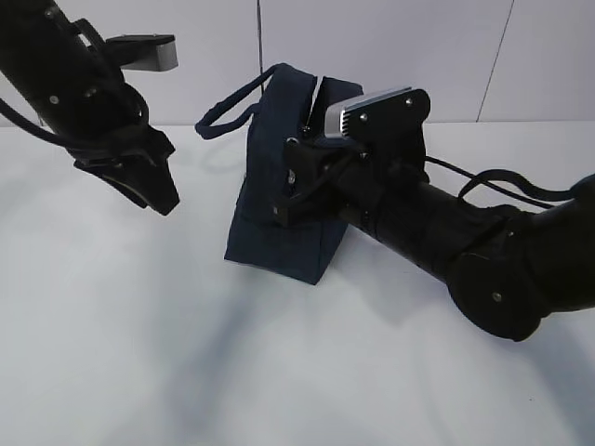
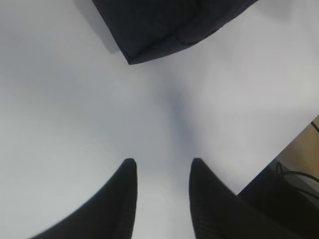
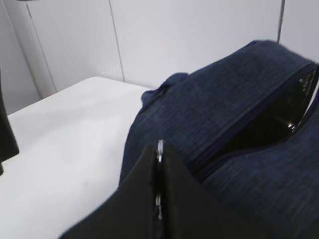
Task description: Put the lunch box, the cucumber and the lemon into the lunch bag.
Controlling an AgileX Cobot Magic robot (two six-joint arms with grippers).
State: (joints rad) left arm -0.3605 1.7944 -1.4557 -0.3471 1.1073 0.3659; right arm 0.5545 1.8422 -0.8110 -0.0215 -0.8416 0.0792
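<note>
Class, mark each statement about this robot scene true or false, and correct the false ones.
1. The lunch bag stands on the white table. True.
2. The right gripper is shut on a thin metal piece at the bag's top. True.
3. The left gripper is holding the bag's handle. False: it hangs open over bare table, holding nothing.
4. A lemon lies on the table beside the bag. False: no lemon is visible in any view.
5. The bag's top is partly open. True.

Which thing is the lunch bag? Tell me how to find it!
Look at the white table, between the two black robot arms. The lunch bag stands near the back wall, right beside the right gripper. It is the only dark navy fabric thing, boxy, with a loop handle and its top open.
</note>
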